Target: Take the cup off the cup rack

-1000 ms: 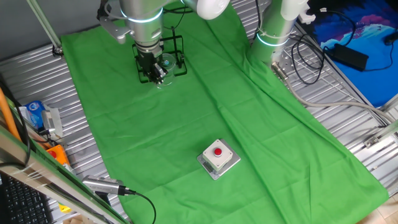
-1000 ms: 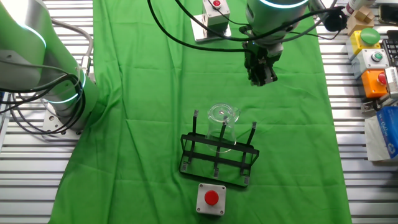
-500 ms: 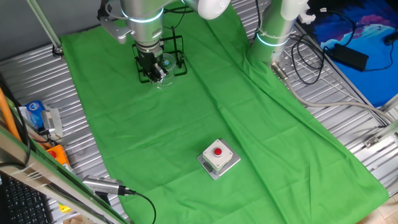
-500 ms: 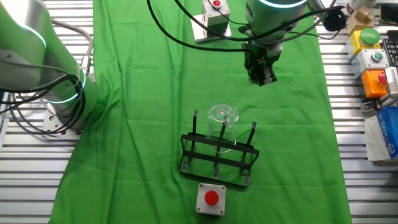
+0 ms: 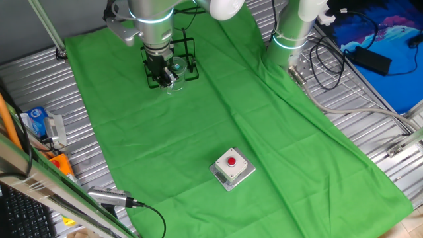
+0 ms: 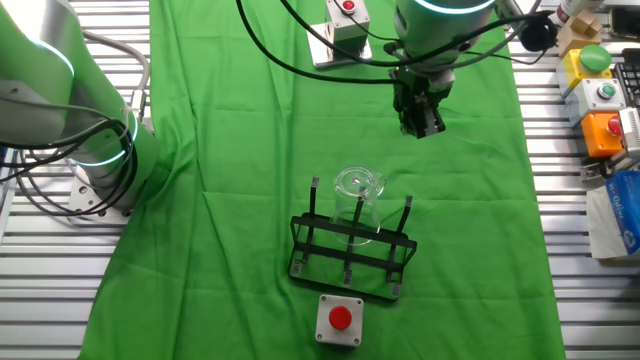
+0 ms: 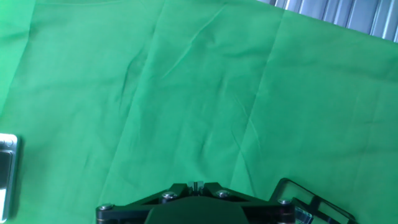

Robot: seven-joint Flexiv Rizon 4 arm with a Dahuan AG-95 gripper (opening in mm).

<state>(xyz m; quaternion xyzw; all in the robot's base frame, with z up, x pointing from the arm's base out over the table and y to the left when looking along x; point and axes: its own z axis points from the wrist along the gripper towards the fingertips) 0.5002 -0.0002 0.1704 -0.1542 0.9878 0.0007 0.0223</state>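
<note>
Gripper fingers were pointed straight down from a vertical arm above the green cloth, well apart from the cup rack in the other fixed view; nothing was held, and how far the jaws stood apart could not be told. Upside down on a middle peg of the rack sat the cup, with a red-button box just beside the rack's base.
</note>
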